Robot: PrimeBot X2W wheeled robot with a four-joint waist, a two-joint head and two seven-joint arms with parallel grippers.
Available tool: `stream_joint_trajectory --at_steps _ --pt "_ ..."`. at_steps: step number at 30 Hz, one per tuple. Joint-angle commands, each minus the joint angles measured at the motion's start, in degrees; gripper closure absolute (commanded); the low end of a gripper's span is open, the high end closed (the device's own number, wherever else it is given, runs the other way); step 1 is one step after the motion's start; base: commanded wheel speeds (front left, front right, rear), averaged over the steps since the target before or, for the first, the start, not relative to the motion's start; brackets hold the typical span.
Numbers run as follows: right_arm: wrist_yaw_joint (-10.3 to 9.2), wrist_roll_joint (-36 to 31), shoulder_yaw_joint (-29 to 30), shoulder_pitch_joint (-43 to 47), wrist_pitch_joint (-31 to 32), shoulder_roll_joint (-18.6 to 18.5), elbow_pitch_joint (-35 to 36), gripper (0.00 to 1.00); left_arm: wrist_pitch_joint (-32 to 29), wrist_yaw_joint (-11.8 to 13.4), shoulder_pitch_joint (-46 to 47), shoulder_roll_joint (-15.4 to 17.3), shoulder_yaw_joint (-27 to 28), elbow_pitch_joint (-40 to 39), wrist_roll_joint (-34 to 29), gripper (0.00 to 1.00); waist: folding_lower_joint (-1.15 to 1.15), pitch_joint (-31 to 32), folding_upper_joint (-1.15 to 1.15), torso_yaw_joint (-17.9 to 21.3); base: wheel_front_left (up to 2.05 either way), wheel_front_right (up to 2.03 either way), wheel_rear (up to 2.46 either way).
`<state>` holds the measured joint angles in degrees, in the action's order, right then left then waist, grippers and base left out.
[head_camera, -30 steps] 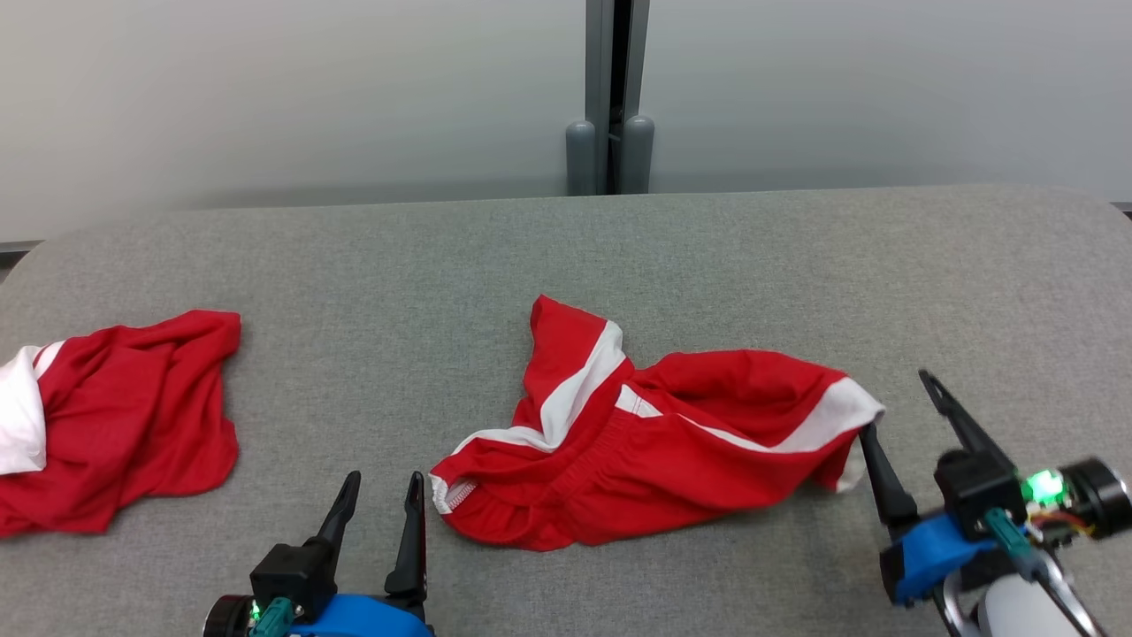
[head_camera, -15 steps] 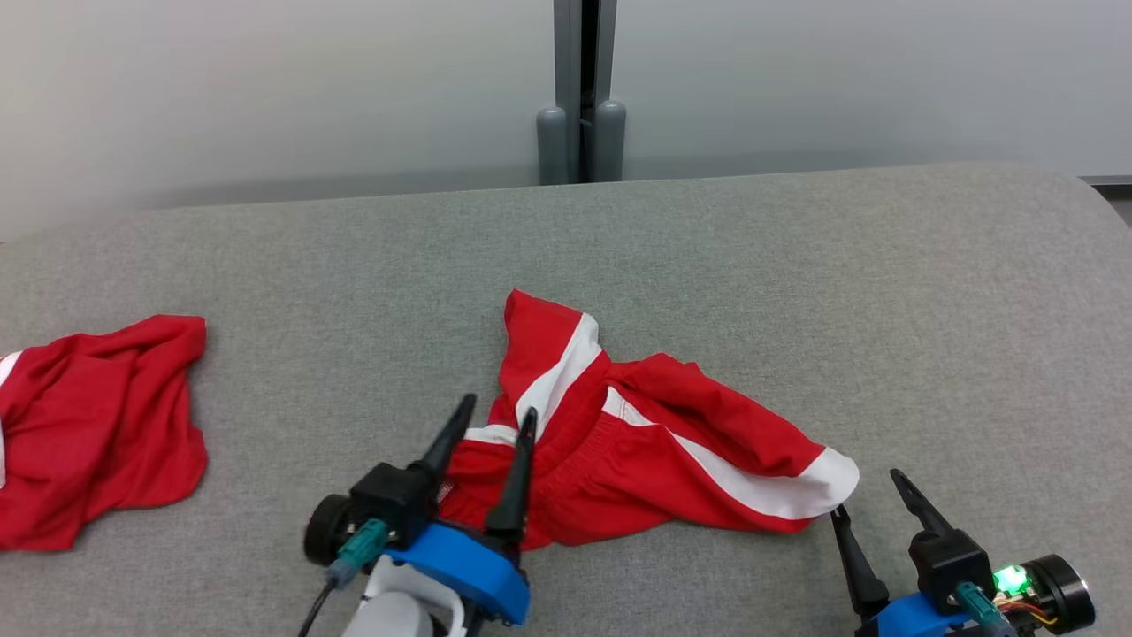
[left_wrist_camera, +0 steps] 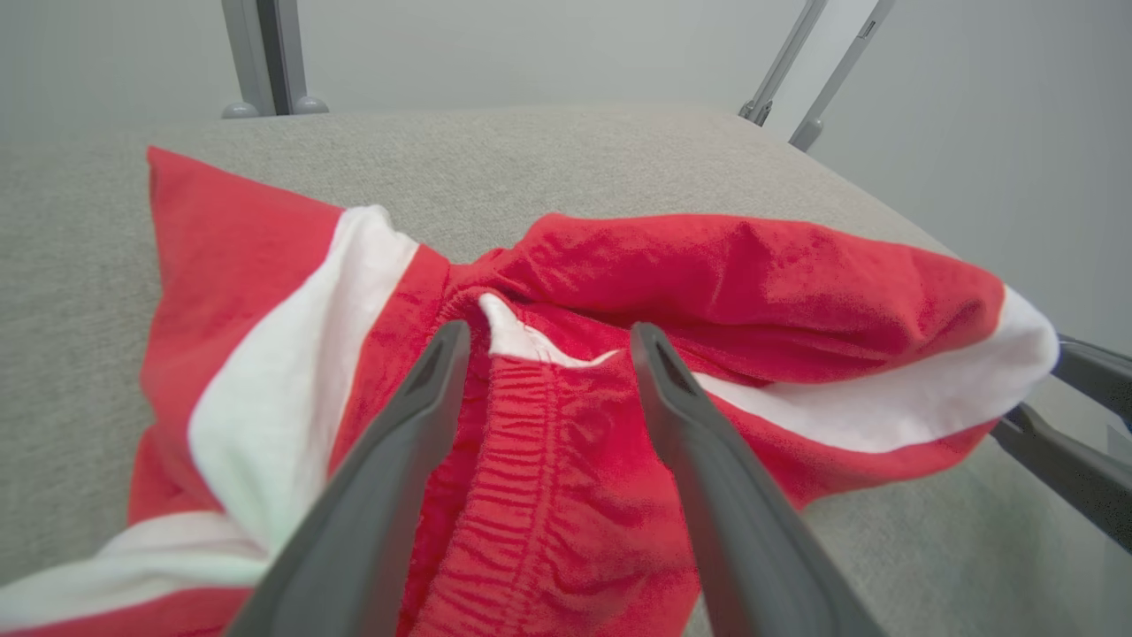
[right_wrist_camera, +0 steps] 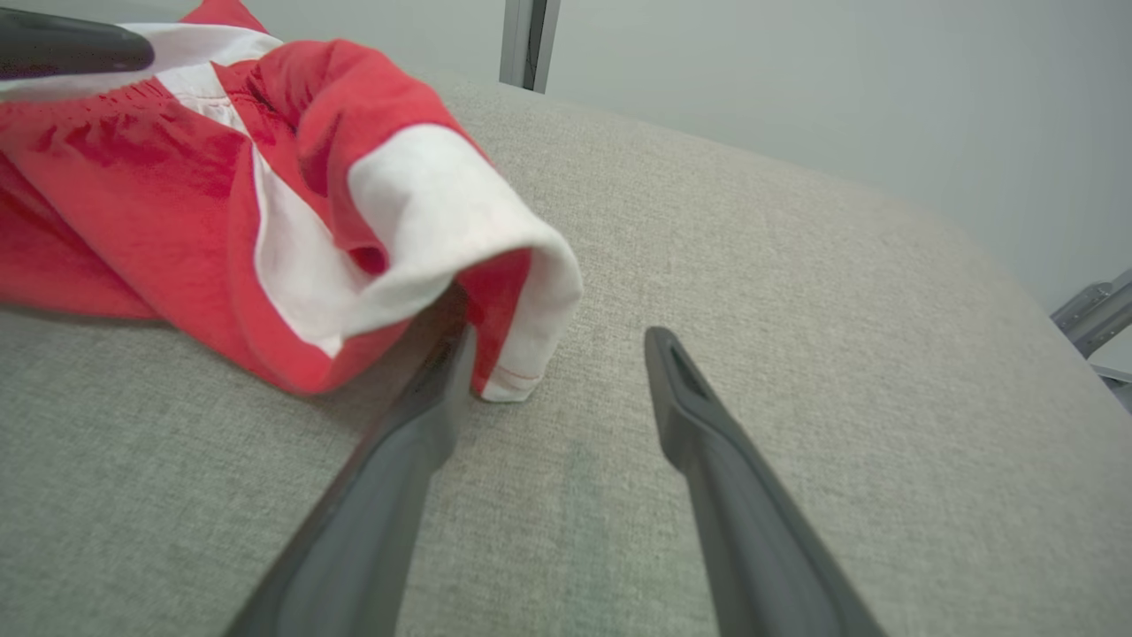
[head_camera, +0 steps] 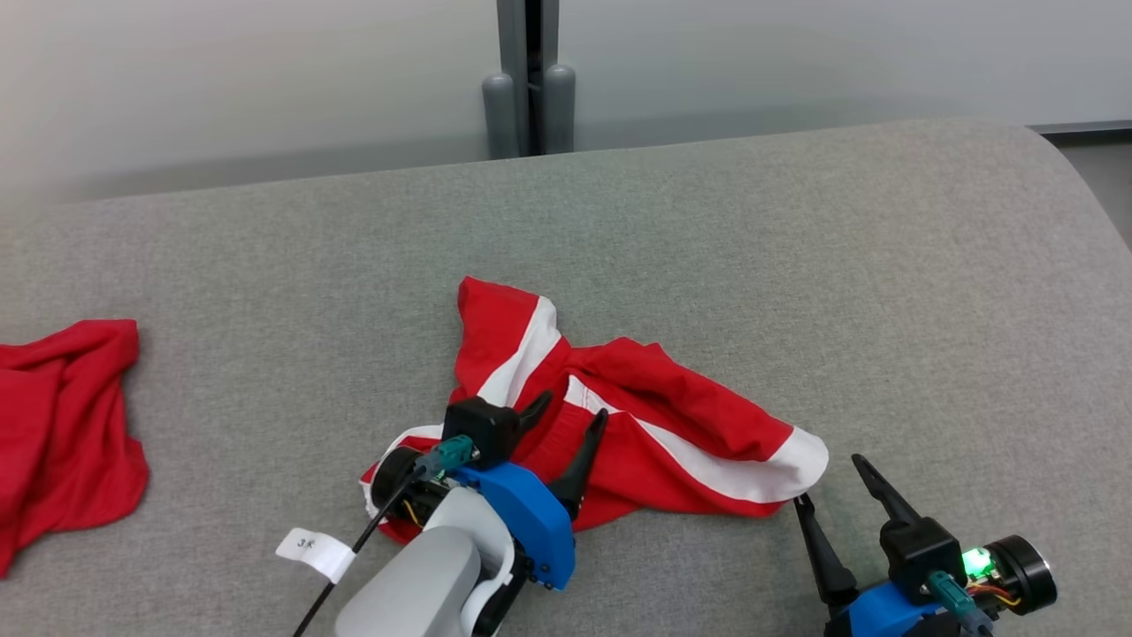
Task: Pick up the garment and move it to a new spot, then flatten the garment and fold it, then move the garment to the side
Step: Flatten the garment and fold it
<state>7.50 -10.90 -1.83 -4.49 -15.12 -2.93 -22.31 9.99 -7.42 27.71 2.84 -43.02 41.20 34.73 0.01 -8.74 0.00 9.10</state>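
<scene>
garment (head_camera: 672, 425) crumpled mid-frame on desk (head_camera: 796, 265). left claw (head_camera: 573, 407) spread wide over its waistband, nothing pinched. right claw (head_camera: 829, 480) lower right, also spread, one finger just beside the white hem. second red cloth (head_camera: 62, 433) at left edge, well apart.

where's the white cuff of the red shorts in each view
Head view: white cuff lower right of centre.
Left wrist view: far right, mid-height.
Right wrist view: just left of centre, upper half.
Shared landmark: grey post behind the table, top of every view.
</scene>
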Motion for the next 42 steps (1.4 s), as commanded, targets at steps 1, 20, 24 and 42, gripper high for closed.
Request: stream_joint_trajectory --at_steps 1,20,24,42 --pt "-0.02 0.6 -0.4 -0.9 0.0 0.0 0.2 0.00 -0.7 0.0 1.4 0.1 -0.4 1.4 0.7 0.00 -0.01 -0.2 0.00 0.3 0.00 0.00 0.00" --pt "-0.02 2.1 0.4 0.4 0.0 0.0 0.0 0.00 5.0 0.0 3.8 0.1 -5.0 6.5 9.0 1.00 -0.01 1.3 0.00 -3.5 0.00 0.00 0.00" --pt "-0.02 1.2 1.6 1.2 0.0 0.0 -0.9 0.00 5.2 0.1 1.4 1.0 -1.0 3.1 7.6 1.00 -0.01 2.9 0.00 -7.1 0.00 0.00 0.00" --pt "-0.02 2.2 3.9 3.6 0.0 0.0 -3.5 0.00 5.3 3.1 -22.1 3.0 22.1 -8.1 -3.4 0.98 -0.01 7.8 0.00 -11.7 0.00 0.00 0.00"
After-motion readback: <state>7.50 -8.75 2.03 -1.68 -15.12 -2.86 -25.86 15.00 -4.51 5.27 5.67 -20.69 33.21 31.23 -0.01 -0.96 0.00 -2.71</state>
